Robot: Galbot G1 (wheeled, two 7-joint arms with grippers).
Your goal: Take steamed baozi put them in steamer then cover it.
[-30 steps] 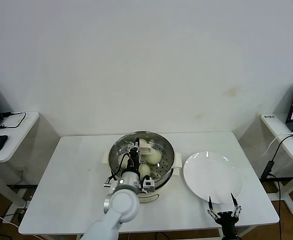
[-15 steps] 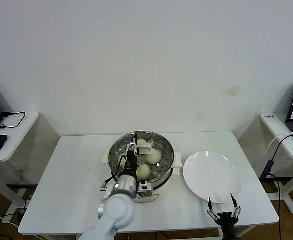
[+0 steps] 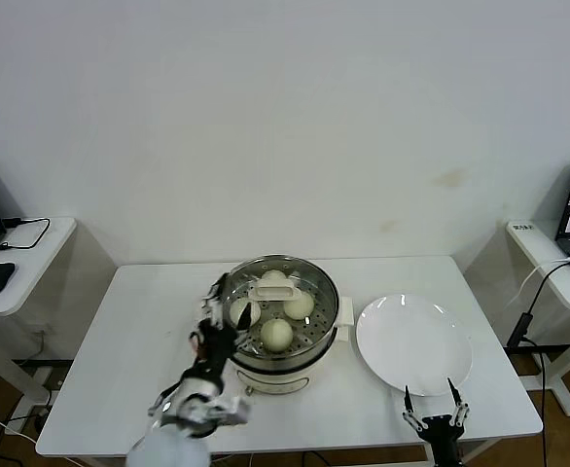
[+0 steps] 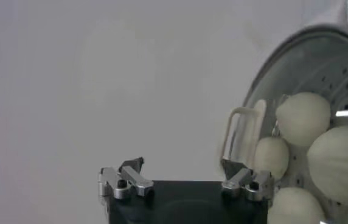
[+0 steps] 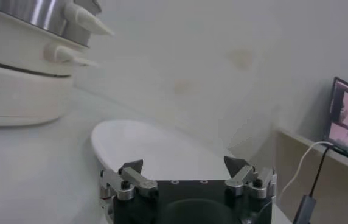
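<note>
The cover [image 3: 275,289] lies on the steamer [image 3: 277,311], and 4 steamed baozi [image 3: 276,333] sit under it. The left end effector [image 3: 214,316] is released, empty, just beside the steamer's left rim. To finish well, I judge it should go away from the steamer without touching the cover's handle [image 4: 242,135]. The left arm reaches up from below the steamer. The right end effector [image 3: 430,407] is released, parked in front of the plate [image 3: 413,342] on the counter [image 3: 139,341].

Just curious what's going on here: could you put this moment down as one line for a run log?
lid: on steamer | buns: four inside | left claw: open, beside steamer | right claw: open, idle near plate
</note>
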